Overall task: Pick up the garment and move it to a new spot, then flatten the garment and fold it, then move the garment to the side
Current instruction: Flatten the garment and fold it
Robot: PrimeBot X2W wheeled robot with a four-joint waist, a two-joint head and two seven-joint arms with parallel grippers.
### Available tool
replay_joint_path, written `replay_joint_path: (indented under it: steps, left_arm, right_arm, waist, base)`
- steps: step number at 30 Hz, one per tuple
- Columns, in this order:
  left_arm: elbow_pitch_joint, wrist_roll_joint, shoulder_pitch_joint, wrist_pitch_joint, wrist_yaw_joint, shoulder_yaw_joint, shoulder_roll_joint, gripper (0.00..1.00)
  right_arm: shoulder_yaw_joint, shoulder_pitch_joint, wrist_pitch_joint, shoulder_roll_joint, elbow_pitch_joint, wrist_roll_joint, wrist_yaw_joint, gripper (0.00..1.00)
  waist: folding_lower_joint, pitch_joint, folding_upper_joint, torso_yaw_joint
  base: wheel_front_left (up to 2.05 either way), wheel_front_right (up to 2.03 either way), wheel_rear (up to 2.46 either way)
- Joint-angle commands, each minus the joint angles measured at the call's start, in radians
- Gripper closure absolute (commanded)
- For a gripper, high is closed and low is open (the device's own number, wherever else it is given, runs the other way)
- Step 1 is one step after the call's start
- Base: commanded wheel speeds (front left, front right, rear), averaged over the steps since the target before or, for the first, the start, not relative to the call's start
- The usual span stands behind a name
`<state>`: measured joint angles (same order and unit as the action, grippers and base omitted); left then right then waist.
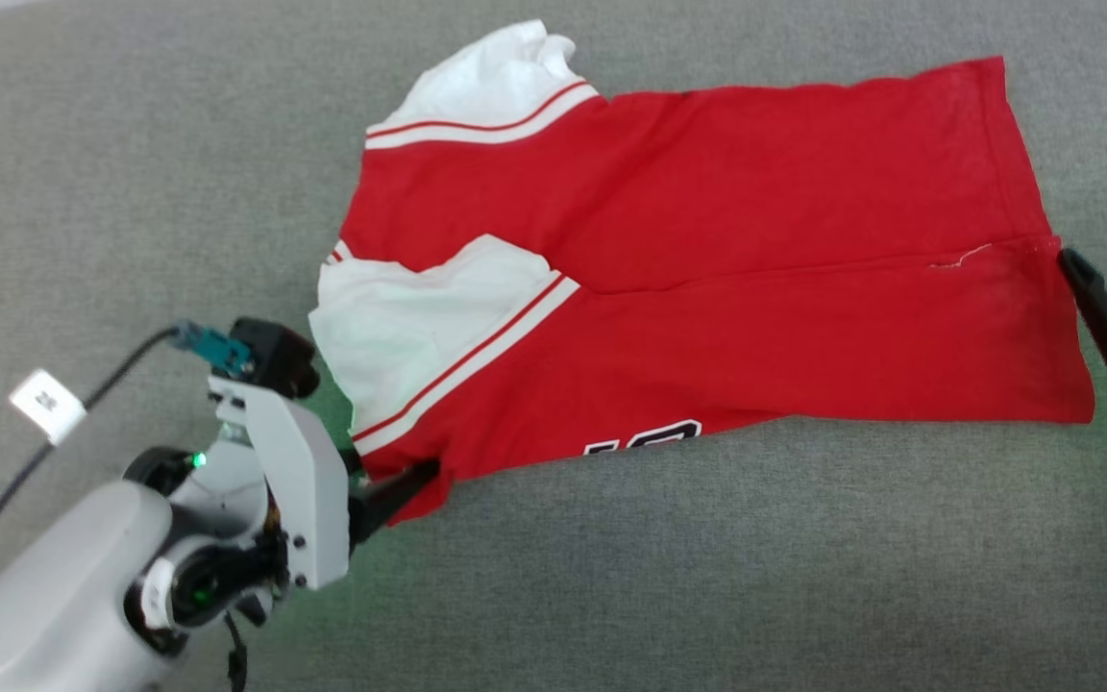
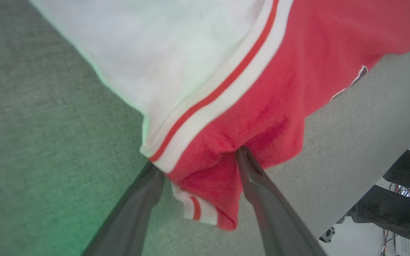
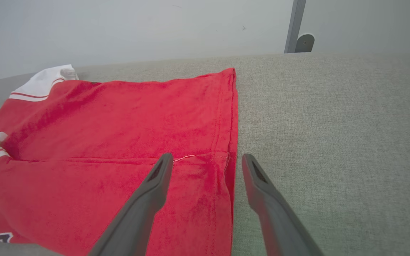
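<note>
Two arms at work over one wide grey cloth surface [image 1: 131,144], and the garment [image 1: 707,240] lies flat across the middle of it, hem toward the robot's right and sleeves toward its left. One long side is already turned in over the body, so I judge the fold step to be in hand, with the move to the side not yet begun. The left gripper [image 2: 198,160] is at the near sleeve-end corner, fingers spread. One tip rests on the grey cloth just beside the striped trim [image 2: 222,92] and the other is pushed into a red crease, with a bunched corner between them that is not pinched. The right gripper [image 3: 206,158] is spread too, straddling the hem edge at the fold line, one finger over red fabric and one over grey. The next move probably calls for both pairs of jaws to press together on their edges at matching points, then carry across evenly so the layers do not skew. The white sleeve panels [image 1: 400,336] hide the collar. The head view cuts off the right gripper and masks the left's second finger. The fold cuts off the black-edged print [image 1: 645,437], leaving it unreadable. How many layers the left tip has entered I cannot tell. A loose pale thread [image 3: 183,158] shows at the hem.
</note>
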<state>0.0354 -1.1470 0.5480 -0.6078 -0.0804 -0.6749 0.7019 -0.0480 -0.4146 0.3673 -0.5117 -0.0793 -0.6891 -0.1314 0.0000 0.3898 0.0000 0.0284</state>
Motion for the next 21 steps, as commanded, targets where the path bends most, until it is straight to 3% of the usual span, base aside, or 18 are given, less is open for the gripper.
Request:
replay_joint_path:
  steps: [1,4,5,6,8,21]
  left_arm:
    - [0.034,-0.011,-0.002,-0.005,0.007,-0.011,-0.018,0.00]
    - [0.099,-0.004,0.013,-0.001,0.030,-0.020,-0.037,0.00]
    - [0.114,-0.007,0.015,0.002,0.038,-0.022,-0.045,0.18]
    - [0.128,-0.009,0.016,0.005,0.045,-0.024,-0.050,0.54]
    - [0.141,-0.006,0.016,0.011,0.061,-0.032,-0.063,1.00]
    - [0.134,0.049,0.028,0.075,0.101,-0.068,-0.118,1.00]
  right_arm:
    - [0.002,-0.014,0.001,-0.005,0.002,-0.004,0.002,0.00]
    - [-0.010,-0.022,0.009,-0.010,0.004,-0.006,0.002,0.00]
    - [-0.016,-0.022,0.016,-0.016,0.004,-0.006,0.002,0.00]
    - [-0.024,-0.020,0.029,-0.025,0.005,-0.007,0.002,0.00]
    - [-0.046,-0.011,0.059,-0.046,0.011,-0.006,0.002,0.00]
    - [-0.170,-0.023,0.352,-0.218,0.065,0.013,0.002,0.00]
  waist:
    - [0.0000,0.019,0.0000,-0.012]
    - [0.0000,0.029,0.0000,-0.017]
    - [0.0000,0.031,0.0000,-0.019]
    - [0.0000,0.033,0.0000,-0.020]
    - [0.0000,0.035,0.0000,-0.021]
    - [0.0000,0.070,0.0000,0.016]
  base:
    - [0.00,0.00,0.00]
    - [0.00,0.00,0.00]
    - [0.00,0.00,0.00]
    - [0.00,0.00,0.00]
    - [0.00,0.00,0.00]
    - [0.00,0.00,0.00]
